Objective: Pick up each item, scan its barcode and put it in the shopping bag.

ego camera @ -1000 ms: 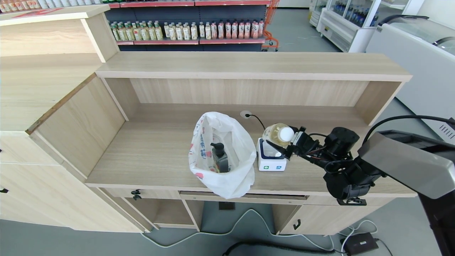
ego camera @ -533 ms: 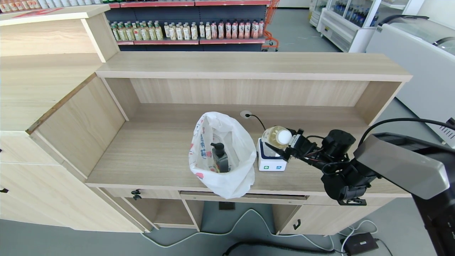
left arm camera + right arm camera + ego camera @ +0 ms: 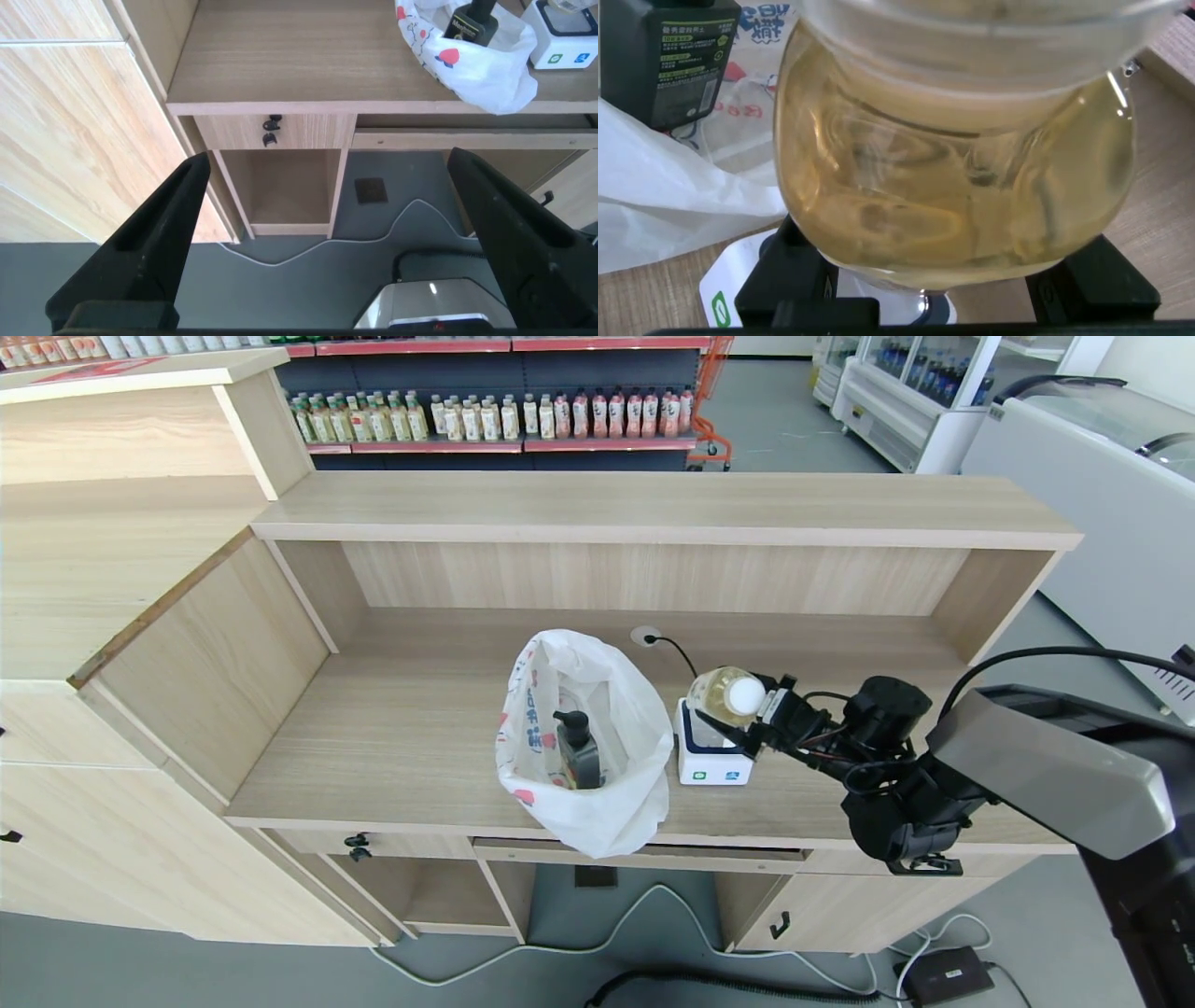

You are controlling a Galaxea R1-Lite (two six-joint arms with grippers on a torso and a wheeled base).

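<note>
Pump bottle already sits in the bag; right claw grips the drink bottle over the scanner; bagging's left.

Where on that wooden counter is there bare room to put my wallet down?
The widest bare stretch of counter lies between the left side wall and the shopping bag. Another lies right of the scanner, behind the arm. Crowded at the middle: bag, scanner, and the bottle in the right gripper.

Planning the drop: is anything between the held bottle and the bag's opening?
Nothing visible. The bottle hangs over the scanner beside the bag, whose mouth is open; a pump bottle already stands inside.
</note>
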